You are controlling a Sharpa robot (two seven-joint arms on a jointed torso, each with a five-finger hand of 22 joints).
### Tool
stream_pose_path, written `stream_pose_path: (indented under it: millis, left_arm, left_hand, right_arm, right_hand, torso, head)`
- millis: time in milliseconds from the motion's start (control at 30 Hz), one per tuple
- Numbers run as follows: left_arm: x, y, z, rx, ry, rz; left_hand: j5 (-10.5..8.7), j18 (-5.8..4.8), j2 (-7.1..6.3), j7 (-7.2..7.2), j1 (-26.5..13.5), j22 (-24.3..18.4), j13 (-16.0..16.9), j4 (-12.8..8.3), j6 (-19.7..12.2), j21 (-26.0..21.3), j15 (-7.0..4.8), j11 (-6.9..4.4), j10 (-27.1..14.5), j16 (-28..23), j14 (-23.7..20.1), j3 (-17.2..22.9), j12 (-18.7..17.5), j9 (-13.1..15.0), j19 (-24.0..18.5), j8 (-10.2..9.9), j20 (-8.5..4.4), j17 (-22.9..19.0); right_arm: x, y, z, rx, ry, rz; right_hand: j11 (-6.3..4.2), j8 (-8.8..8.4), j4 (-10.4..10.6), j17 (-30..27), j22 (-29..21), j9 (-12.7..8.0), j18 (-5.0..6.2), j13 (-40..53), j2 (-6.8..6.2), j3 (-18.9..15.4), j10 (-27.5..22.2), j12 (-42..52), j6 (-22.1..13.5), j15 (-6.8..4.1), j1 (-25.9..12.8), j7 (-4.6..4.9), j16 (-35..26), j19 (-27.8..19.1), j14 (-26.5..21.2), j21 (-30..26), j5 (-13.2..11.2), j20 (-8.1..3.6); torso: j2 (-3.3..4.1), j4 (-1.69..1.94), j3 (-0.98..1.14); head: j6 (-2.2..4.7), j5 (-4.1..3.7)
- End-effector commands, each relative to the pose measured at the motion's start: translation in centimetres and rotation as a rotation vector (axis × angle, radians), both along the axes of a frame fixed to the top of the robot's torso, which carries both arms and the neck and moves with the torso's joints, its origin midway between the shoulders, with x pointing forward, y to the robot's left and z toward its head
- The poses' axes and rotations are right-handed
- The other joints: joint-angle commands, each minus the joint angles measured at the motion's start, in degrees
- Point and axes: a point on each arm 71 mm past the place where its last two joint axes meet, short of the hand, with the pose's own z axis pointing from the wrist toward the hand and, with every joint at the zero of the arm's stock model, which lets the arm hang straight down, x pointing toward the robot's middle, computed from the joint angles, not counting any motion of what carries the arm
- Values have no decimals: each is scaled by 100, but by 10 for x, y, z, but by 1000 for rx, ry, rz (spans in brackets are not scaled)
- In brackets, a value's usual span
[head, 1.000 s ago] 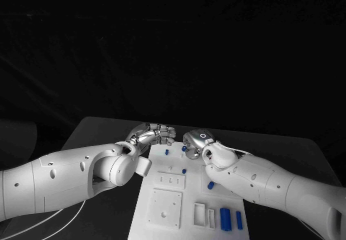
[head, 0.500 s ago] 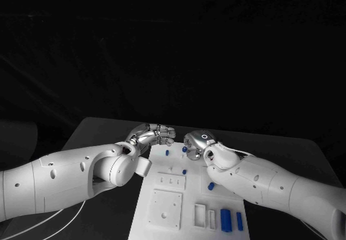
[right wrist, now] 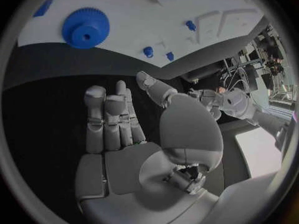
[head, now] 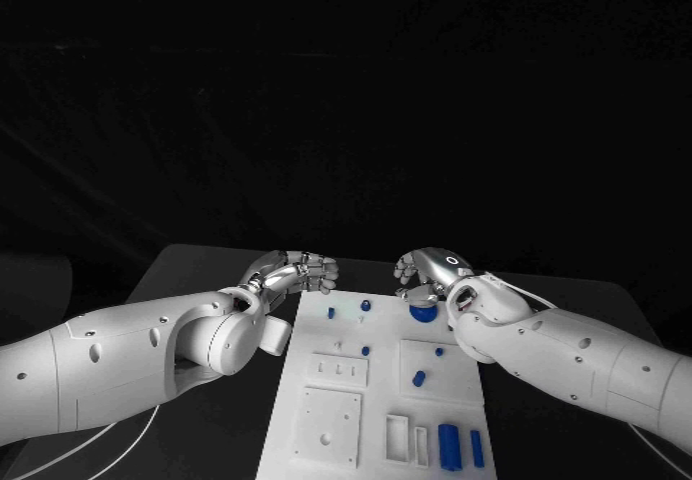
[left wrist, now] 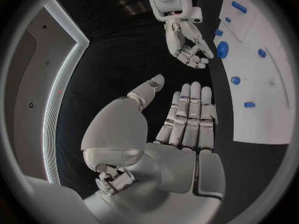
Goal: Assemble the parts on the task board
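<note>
The white task board point(head: 329, 400) lies lengthwise in the middle of the black table. A blue gear point(head: 423, 313) sits flat near its far right corner, also seen in the right wrist view point(right wrist: 85, 27) and the left wrist view point(left wrist: 223, 50). Short blue pegs point(head: 365, 304) stand nearby and two blue bars point(head: 447, 443) lie at the near end. My right hand point(head: 430, 272) hovers just beyond the gear, holding nothing, its fingers point(right wrist: 106, 117) partly curled. My left hand point(head: 296, 272) hangs off the board's far left corner, its palm point(left wrist: 181, 149) bare and fingers together.
White raised blocks point(head: 333, 418) and slotted frames point(head: 400, 433) occupy the board's near half. More blue pegs point(head: 418, 378) stand mid-board. Black table point(head: 577, 300) stretches on both sides of the board. A white cable point(head: 101, 445) runs by the left arm.
My right hand has lifted off the board's far end and drawn back to the right, uncovering the blue gear, which now lies on the board. The left hand has barely moved.
</note>
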Motion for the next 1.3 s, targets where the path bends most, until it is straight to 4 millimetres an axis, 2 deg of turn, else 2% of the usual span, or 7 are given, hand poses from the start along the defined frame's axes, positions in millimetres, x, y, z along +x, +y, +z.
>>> stream_pose_path:
  millis: [33,233,267,300,467,700,1300]
  left_arm:
    - [2,4,3,3,-29,7]
    - [4,8,2,7,-27,16]
    - [4,8,2,6,-27,15]
    - [3,8,2,6,-27,14]
    - [4,9,1,6,-25,11]
    - [5,9,1,6,-25,12]
    - [4,7,1,5,-24,5]
  left_hand:
    - [-33,96,-8,-2,-62,120,6,-45,31,40,2,1,31,7,53,4,13,6,-6,-9,-13,10]
    - [-34,95,-8,-5,-68,120,4,-49,38,43,0,4,19,10,56,3,4,7,-4,-7,-16,14]
    - [-33,95,-1,-8,-69,119,4,-49,46,45,-1,5,17,11,57,6,1,9,-2,-4,-17,16]
    - [-33,95,-1,-9,-70,119,3,-51,48,46,-2,6,15,12,57,6,-1,10,-2,-3,-18,17]
    - [-35,93,-2,-10,-73,119,0,-56,52,48,-3,12,1,13,58,6,-12,10,-1,-3,-20,20]
    - [-36,91,-2,-11,-78,118,-3,-60,51,49,-3,19,-13,12,55,6,-23,9,-2,-5,-21,22]
    - [-38,87,-3,-7,-90,116,-9,-67,42,51,-2,32,-38,9,48,6,-45,6,-6,-15,-23,27]
  right_arm:
    - [-1,-10,5,48,57,19]
    - [6,-38,4,6,117,-29]
    - [8,-43,3,-6,123,-44]
    - [9,-45,2,-12,126,-48]
    - [14,-50,-3,-52,155,-70]
    - [15,-47,-20,-72,190,-70]
    - [16,-35,-44,-70,225,-69]
  right_hand:
    - [-66,-23,-27,-12,108,-7,490,87,30,-96,196,76,-59,-84,-20,-1,42,-17,1,24,29,18]
    - [-251,-64,-68,-4,112,-9,490,673,43,-293,842,606,-97,-269,-38,-109,101,-18,-4,56,64,-32]
    - [-313,-100,-70,4,101,-5,490,1695,83,-455,799,1472,-100,-310,-83,-214,123,-39,-24,61,58,-41]
    - [-356,-118,-102,12,109,-5,490,2207,64,-494,686,1947,-94,-406,-60,-196,141,-36,-21,78,93,-43]
    - [-371,-204,-137,260,140,-8,490,4213,110,-632,-33,4001,-104,-388,-109,-207,450,22,-12,272,215,-106]
    - [-292,-394,-138,691,143,-84,490,5400,96,-799,-344,5502,-336,-295,-241,-138,797,42,-95,649,440,-177]
    - [-318,-431,-144,820,132,-107,490,5546,184,-903,-398,5762,-423,-321,-295,-165,838,1,-121,786,512,-222]
  torso:
    - [-50,-57,42]
    - [-84,-98,87]
    - [-92,-110,94]
    - [-93,-111,92]
    - [-88,-115,116]
    - [-86,-105,97]
    - [-65,-84,71]
  head:
    - [13,-12]
    - [41,-12]
    - [40,-17]
    - [46,-33]
    - [38,-55]
    - [17,-75]
    - [-42,-86]
